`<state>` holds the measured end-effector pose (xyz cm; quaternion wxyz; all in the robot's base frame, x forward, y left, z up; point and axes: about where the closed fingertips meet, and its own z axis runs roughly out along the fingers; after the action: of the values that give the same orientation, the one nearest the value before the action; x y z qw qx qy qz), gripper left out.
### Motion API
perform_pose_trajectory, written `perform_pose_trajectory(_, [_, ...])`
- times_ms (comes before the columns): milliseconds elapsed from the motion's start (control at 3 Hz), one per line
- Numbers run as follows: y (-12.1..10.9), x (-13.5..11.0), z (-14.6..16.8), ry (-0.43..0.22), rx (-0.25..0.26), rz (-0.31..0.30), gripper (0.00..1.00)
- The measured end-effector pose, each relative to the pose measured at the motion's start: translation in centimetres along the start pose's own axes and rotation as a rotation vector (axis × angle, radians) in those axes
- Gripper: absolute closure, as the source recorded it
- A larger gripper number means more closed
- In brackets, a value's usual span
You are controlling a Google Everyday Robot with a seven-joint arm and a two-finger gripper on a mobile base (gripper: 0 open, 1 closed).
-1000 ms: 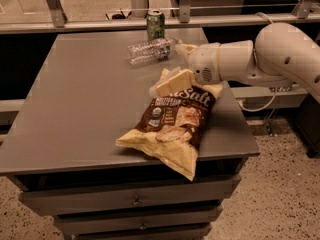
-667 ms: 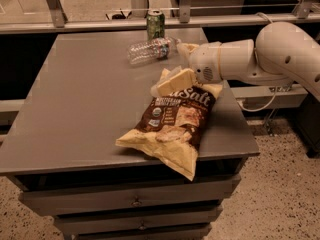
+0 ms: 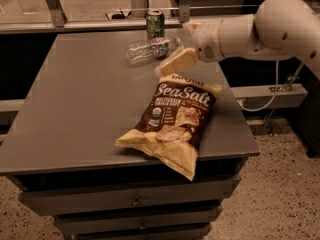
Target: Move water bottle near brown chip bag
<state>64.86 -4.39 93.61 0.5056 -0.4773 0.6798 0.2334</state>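
Water bottle [image 3: 147, 49] lies on its side on the tabletop [image 3: 75, 109], long axis across the view, cap end toward the spread pincer [image 3: 176, 46] just beside it

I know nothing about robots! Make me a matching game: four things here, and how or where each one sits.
1 water bottle
2 green can
3 brown chip bag
4 gripper

A upright at the table back edge
B flat, front right
C on its side, toward the back
D between bottle and bag

Pairs: 1-C, 2-A, 3-B, 4-D
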Motion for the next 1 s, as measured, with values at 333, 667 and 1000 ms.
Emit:
perform_pose_trajectory(333, [-2.6,-0.8,1.0,0.082,0.045,-0.059,0.00])
perform_pose_trajectory(667, [-6.2,-0.9,4.0,0.250,0.095,-0.132,0.00])
perform_pose_trajectory(1000, [-8.1,-0.3,6.4,0.353,0.115,-0.167,0.00])
